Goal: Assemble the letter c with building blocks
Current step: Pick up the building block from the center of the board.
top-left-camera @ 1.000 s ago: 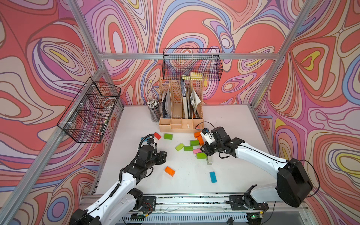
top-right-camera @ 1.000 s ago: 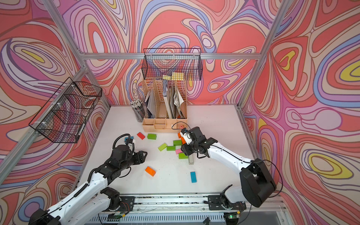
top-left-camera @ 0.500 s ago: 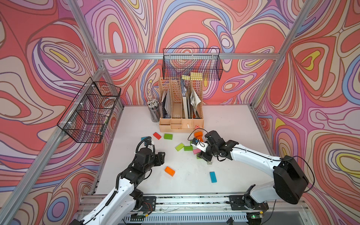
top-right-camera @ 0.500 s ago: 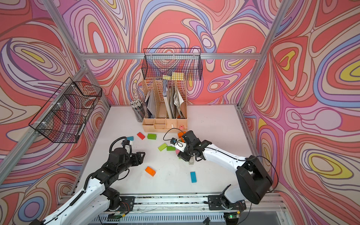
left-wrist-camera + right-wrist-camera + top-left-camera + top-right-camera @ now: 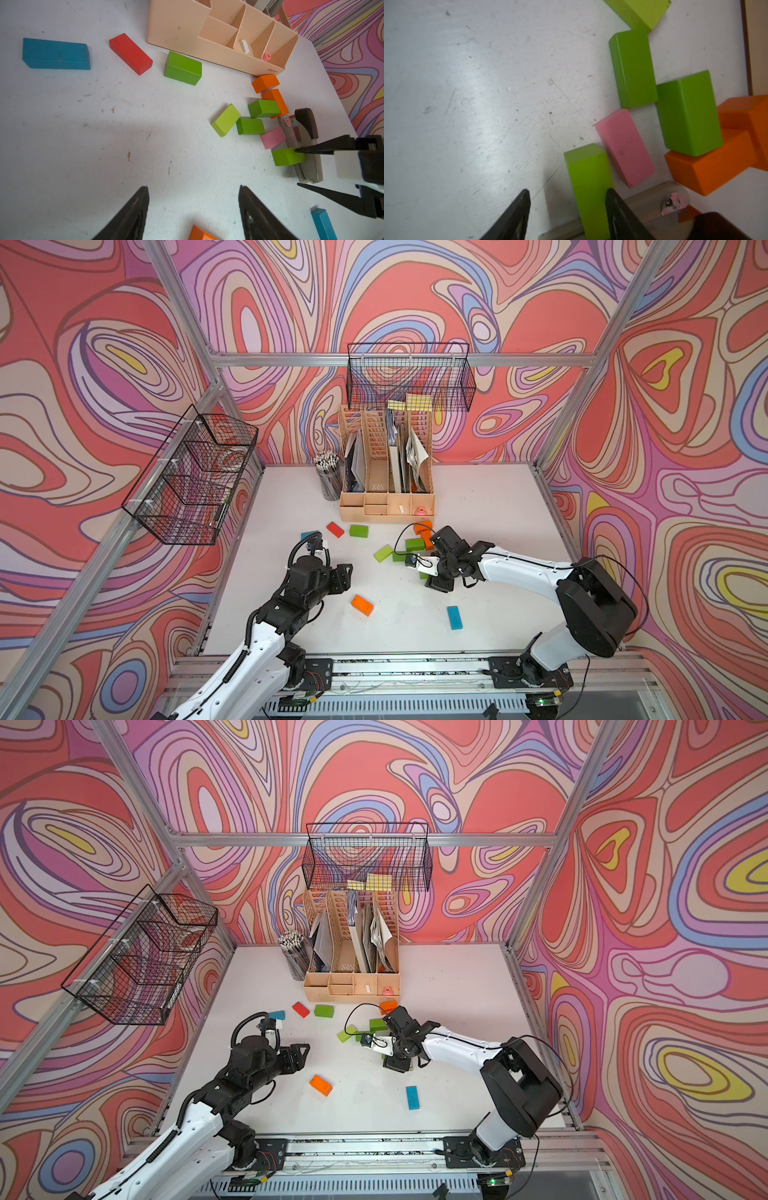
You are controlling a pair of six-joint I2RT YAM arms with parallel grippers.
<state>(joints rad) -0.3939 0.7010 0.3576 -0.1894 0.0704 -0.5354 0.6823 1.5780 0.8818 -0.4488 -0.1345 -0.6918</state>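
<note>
Building blocks lie in a ragged touching cluster in the left wrist view: lime (image 5: 225, 120), two green (image 5: 250, 125) (image 5: 264, 108), pink (image 5: 272, 137) and two orange (image 5: 265, 83). No letter c shape shows. One more green block (image 5: 588, 178) leans on the stapler (image 5: 307, 166). My right gripper (image 5: 568, 192) stands open around it, with one finger (image 5: 614, 205) against its side and a gap at the other. My left gripper (image 5: 193, 188) hangs open and empty above bare table, just beyond a loose orange block (image 5: 362, 605).
Loose blue (image 5: 56, 54), red (image 5: 129, 53) and green (image 5: 182, 67) blocks lie at the back left. Another blue block (image 5: 454, 617) lies near the front. The beige desk organiser (image 5: 386, 506) and pencil cup (image 5: 330, 479) stand behind the cluster. Wire baskets hang on the walls.
My right gripper has come forward from the orange blocks to the green block by the stapler, and its jaws have widened. The left arm has barely shifted.
</note>
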